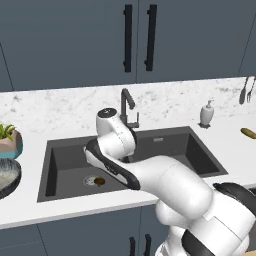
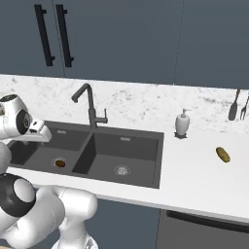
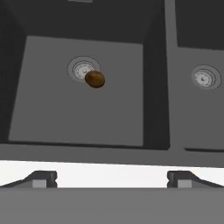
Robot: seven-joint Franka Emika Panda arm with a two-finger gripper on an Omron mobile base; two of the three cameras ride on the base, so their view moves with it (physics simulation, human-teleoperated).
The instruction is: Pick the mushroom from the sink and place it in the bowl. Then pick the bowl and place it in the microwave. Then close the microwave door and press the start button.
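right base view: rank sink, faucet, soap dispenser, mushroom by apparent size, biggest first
1. sink, widest thing by far
2. faucet, tall but thin
3. soap dispenser, clearly shorter than the faucet
4. mushroom, a small brown lump at the left basin's drain

No close calls; none sits much nearer the camera.

A white marbled counter [image 2: 194, 180] is set with the sink [image 2: 136, 155]. Right of the sink, a soap dispenser [image 2: 182, 123] and a brown lump [image 2: 222, 154] are seen; left, the bowl [image 1: 7, 176].
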